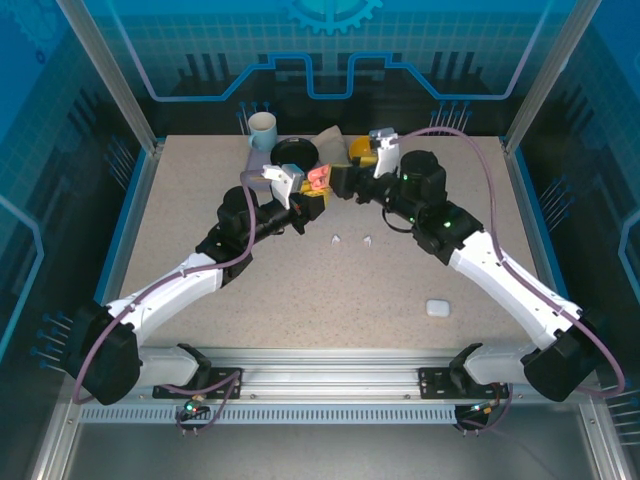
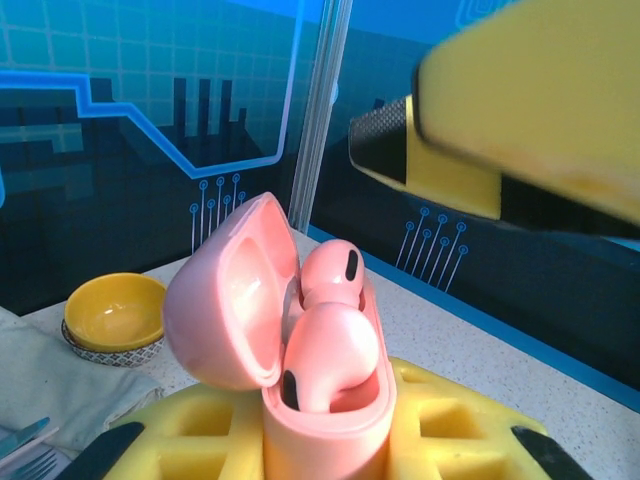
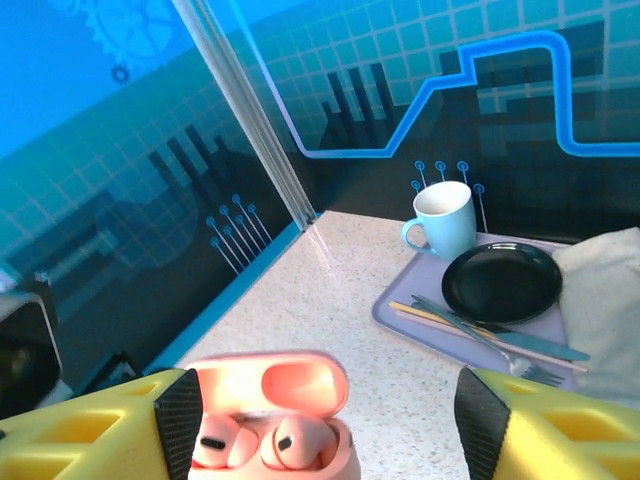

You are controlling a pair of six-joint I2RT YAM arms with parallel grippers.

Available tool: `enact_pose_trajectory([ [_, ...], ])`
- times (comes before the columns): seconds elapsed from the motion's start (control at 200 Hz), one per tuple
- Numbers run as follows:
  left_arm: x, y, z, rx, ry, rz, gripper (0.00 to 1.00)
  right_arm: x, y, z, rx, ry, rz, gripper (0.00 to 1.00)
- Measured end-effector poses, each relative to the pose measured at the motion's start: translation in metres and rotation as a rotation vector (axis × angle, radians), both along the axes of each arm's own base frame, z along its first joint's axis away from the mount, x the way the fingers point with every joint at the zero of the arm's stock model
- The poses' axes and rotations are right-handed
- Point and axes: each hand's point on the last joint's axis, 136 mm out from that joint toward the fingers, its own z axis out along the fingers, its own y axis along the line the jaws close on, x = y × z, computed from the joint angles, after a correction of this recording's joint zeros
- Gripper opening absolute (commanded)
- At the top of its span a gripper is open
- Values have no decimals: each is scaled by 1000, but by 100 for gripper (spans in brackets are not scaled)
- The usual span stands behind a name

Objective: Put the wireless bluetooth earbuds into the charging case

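Yellow fingers of the left pincer [image 2: 325, 440] are clamped on the base of the pink case [image 2: 330, 420], holding it upright above the counter [image 1: 300, 300] with its lid swung open to the left. Seen this close from the left wrist, both pink earbuds [image 2: 330, 350] sit in the case. One bulges at the front and the other [image 2: 332, 270] stands behind it, each with a small dark oval on its head. A yellow finger of the right pincer [image 3: 330, 420] hangs blurred across the upper right.

From the right wrist the same case faces the other way, lid tipped back and the two earbuds side by side in their wells. This pincer is spread wide, a yellow finger on each side of the case. The far finger is well apart from the case. The near pad lies just beside the case wall, and I cannot tell whether it touches.

The top view adds the rest. Two white earbuds [image 1: 335, 239] [image 1: 368, 240] lie loose on the counter, near each other and just in front of the two pincers. A white case [image 1: 436, 308] rests well apart, beside the right arm.

Farther back, the right wrist view gives a pale blue mug [image 3: 443, 218], a black plate [image 3: 502, 282] and cutlery [image 3: 480, 330] on a lilac tray [image 3: 395, 300], with a cloth [image 3: 605, 300] beside it. The left wrist view adds a yellow bowl [image 2: 115, 310].
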Motion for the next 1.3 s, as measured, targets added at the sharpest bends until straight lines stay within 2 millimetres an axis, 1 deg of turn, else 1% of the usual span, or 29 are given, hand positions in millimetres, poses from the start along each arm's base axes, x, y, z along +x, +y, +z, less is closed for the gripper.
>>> enact_pose_trajectory([
  [0.085, -3, -2, -3, 3, -4, -17, 0, 11, -14, 12, 40, 30, -25, 72],
  [0.19, -9, -5, -13, 33, -7, -54, 0, 36, -28, 28, 70, 88, -43, 71],
  [0.25, -12, -7, -18, 53, -9, -80, 0, 49, -27, 32, 60, 132, -32, 70],
  [0.325, -18, -10, -25, 75, -9, -113, 0, 64, -18, 31, 36, 207, -1, 67],
  [0.395, -23, -13, -31, 98, -6, -147, 0, 76, -5, 20, 2, 294, 36, 64],
  [0.425, -25, -14, -34, 106, -4, -159, 0, 80, -1, 12, -14, 335, 46, 63],
  [0.485, -27, -16, -39, 125, -2, -181, 0, 86, 6, -10, -50, 429, 65, 60],
  [0.545, -28, -17, -44, 141, -2, -193, 0, 89, 11, -39, -92, 527, 74, 59],
  [0.6, -28, -18, -50, 158, 2, -199, 0, 87, 13, -67, -130, 619, 76, 58],
  [0.66, -27, -18, -55, 176, 2, -202, 0, 80, 14, -96, -176, 718, 76, 58],
  [0.705, -27, -18, -59, 189, 1, -204, 0, 73, 15, -111, -206, 768, 77, 57],
  [0.78, -25, -19, -64, 204, -1, -206, 0, 62, 15, -125, -248, 819, 78, 57],
  [0.885, -23, -21, -72, 222, 4, -208, 0, 47, 19, -136, -289, 848, 95, 56],
  [1.065, -15, -23, -97, 247, 62, -211, 0, 22, 18, -154, -367, 883, 95, 54],
  [1.136, -11, -22, -106, 250, 93, -205, 0, 15, 15, -155, -390, 871, 82, 54],
  [1.201, -3, -18, -111, 237, 121, -182, 0, 5, 11, -156, -410, 867, 78, 54],
  [1.296, 0, -16, -114, 213, 157, -173, 0, 0, 11, -148, -413, 810, 63, 54],
])
